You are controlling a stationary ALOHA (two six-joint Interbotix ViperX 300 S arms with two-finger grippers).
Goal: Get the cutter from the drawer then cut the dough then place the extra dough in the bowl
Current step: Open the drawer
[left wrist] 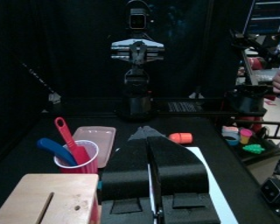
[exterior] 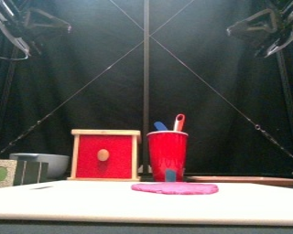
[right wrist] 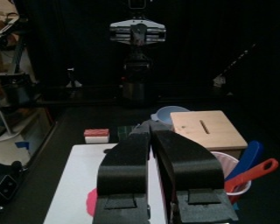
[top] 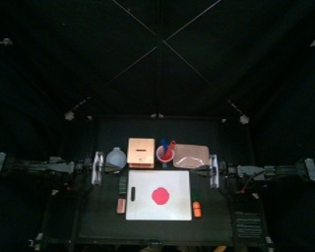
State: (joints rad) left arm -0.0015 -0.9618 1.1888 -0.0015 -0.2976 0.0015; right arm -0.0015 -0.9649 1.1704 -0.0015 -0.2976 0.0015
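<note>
Left fingers [left wrist: 175, 171] were closed on nothing, right fingers [right wrist: 125, 166] the same. I saw both arms raised above the left and right edges of the tabletop [top: 94, 221]. Dough [top: 159, 194] lay on the white board [top: 141, 212], lower centre of the top view. Wooden box [top: 142, 150] stood just above it with its red drawer front [exterior: 105, 155] shut. Bowl [top: 115, 157] was left of the box.

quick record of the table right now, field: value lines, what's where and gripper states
board: white cutting board, front centre of the table
dough: red disc, whole, flat on the board
box: wooden box behind the board, red drawer front shut
cup: red cup holding two toy knives, right of the box
bowl: blue-grey bowl, left of the box
tray: pink tray, right of the cup
cutter: not in view
left gripper: shut, left table edge
right gripper: shut, right table edge
</note>
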